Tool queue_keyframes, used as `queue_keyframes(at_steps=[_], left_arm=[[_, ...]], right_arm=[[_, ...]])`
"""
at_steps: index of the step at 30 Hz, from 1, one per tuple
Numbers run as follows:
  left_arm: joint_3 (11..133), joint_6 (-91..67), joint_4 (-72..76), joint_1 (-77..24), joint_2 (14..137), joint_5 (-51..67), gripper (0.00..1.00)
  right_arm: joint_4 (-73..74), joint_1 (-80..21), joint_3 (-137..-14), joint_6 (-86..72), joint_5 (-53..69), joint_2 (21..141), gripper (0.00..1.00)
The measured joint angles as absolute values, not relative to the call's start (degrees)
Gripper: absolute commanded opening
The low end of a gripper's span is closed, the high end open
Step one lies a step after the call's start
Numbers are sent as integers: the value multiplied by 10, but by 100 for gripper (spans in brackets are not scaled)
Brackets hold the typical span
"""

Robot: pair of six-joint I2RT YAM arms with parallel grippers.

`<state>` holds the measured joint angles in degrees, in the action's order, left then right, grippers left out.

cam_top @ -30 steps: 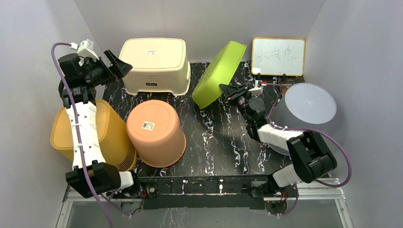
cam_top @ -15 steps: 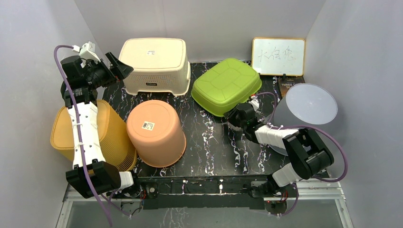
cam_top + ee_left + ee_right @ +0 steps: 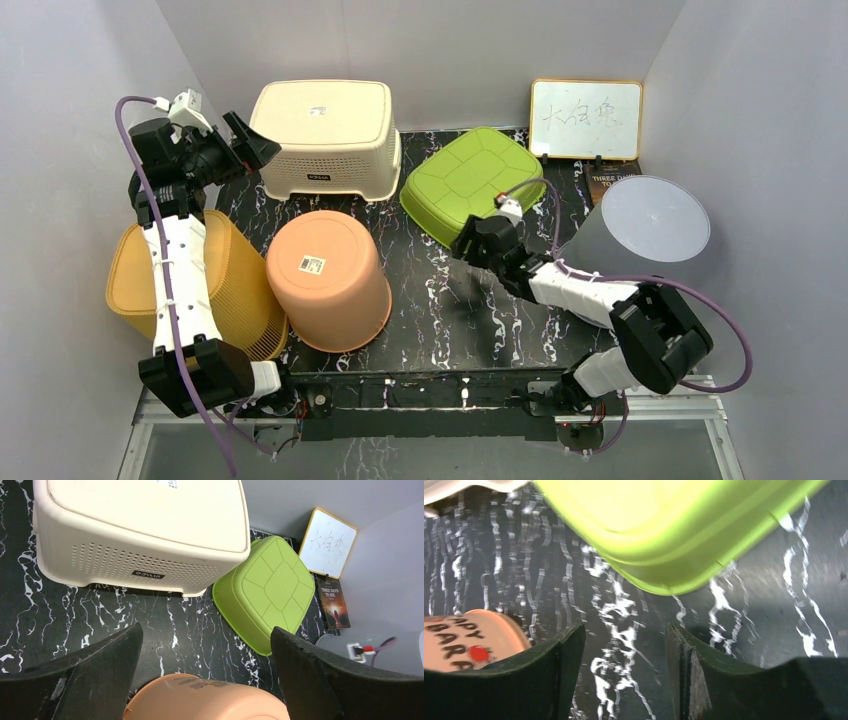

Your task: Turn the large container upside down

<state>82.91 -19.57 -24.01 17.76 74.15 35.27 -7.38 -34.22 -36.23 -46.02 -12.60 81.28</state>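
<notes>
Top external view: nearest, a yellow basket stands upside down beside an orange bucket standing base-up. The right gripper, fingers apart and empty, hovers just short of the green container. That container rests mouth-down on the table's far middle, ribbed base up, long axis running near-left to far-right. The left gripper hangs spread and empty. Farthest, a cream basket sits inverted, insides hidden.
</notes>
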Motion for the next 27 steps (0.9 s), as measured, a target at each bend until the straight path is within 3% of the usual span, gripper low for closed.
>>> queue_keyframes(at_steps=[2,3,8,16,27], left_arm=[[829,-192,-245,178,741,348,98],[829,-190,-247,176,742,343,98],[830,-178,-265,157,747,309,98],[887,-147,-317,52,799,209,99],[888,-130,-329,44,801,134,98]], right_arm=[[-40,-368,-407,-418,-153,805,95],[-26,-382,-437,-397,-166,805,98],[17,-419,-602,-292,-196,836,98],[133,-420,-865,-177,-192,989,98],[171,-420,-865,-130,-175,994,98]])
